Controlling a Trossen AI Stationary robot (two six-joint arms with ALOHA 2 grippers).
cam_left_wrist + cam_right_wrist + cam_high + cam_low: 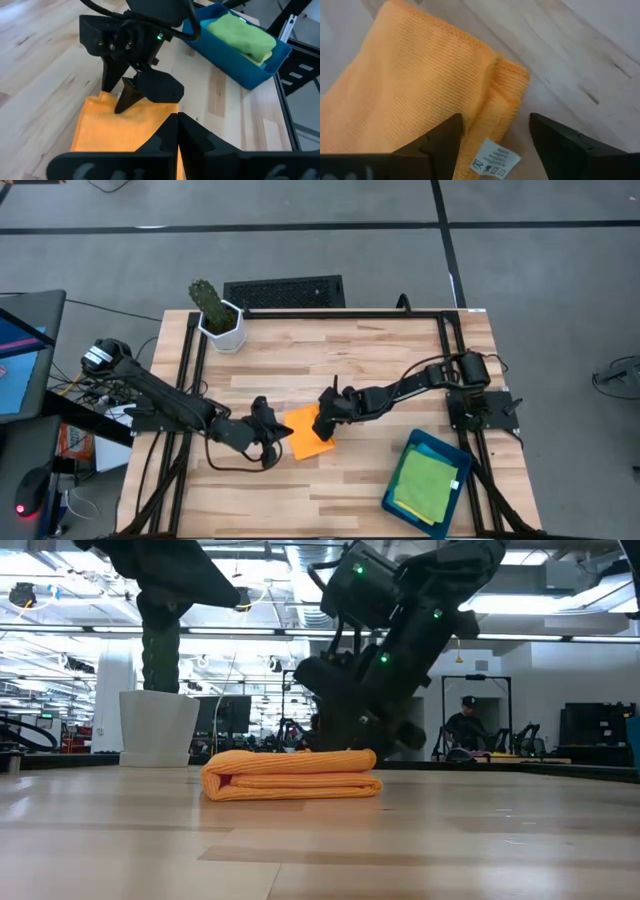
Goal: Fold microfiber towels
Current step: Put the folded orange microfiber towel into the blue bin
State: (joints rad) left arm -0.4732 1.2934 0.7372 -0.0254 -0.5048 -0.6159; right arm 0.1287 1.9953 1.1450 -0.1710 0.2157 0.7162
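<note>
Lying folded near the middle of the wooden table is the orange towel, a compact rectangle several layers thick, its rounded fold edges plain in the low view. Judged soft, light and limp: it will sag or unfold if lifted by one layer only. A hold should pinch through all layers at a folded edge or corner, not the loose side where the white care label shows. The ribbed microfiber weave should give the fingers fair purchase.

The right gripper stands at the towel's edge nearest that arm, its two dark fingers spread wide with the stacked hem between them, holding nothing. The left gripper hovers well above the table near the towel's opposite edge, fingers pressed together into a point, nothing seen between them.

The dark teal tray, rigid plastic with upright walls, lies near the table's front corner on the right arm's side and holds a folded green towel; a yellow layer shows beneath it in the left wrist view. A cactus in a white faceted pot stands at the far left corner, well apart
</note>
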